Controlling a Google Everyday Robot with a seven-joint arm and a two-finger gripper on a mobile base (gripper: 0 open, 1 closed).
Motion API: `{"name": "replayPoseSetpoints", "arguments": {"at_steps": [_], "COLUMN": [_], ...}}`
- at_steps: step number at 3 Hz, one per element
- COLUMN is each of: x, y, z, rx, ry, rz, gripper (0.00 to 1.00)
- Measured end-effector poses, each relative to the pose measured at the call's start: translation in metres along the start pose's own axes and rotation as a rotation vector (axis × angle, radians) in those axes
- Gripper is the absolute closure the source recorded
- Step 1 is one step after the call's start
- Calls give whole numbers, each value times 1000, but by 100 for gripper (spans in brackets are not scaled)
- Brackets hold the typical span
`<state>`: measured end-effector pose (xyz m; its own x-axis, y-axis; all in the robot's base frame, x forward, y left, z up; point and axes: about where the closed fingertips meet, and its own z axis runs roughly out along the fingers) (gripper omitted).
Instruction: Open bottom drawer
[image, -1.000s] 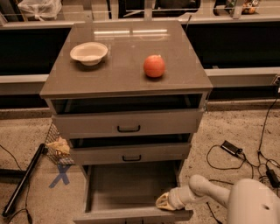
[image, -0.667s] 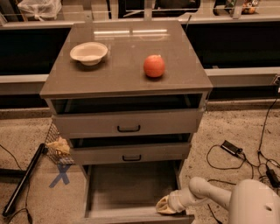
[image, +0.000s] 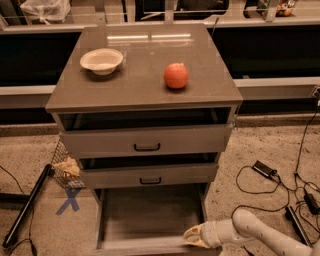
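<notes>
Camera view showed the gripper (image: 196, 236) low at the right end of the front of the bottom drawer (image: 150, 212); the drawer stood pulled well out, stretching left and behind it; its grip could not be told; far above, a bowl (image: 101, 61) and a round orange fruit (image: 176, 76) sat.

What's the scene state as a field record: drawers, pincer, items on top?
bottom drawer: pulled well out, plain grey inside showing
pincer: low, at the bottom drawer's front right corner
middle drawer: far less extended
top drawer: far less extended
cabinet top: white bowl left, orange round fruit right
</notes>
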<state>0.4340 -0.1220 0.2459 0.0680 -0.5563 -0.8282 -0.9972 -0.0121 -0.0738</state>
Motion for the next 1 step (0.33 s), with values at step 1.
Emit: {"name": "replayPoseSetpoints", "arguments": {"at_steps": [1], "x": [-29], "y": [3], "z": [-24], "rx": [102], "ry": [-60], "rz": [-49], "gripper": [100]}}
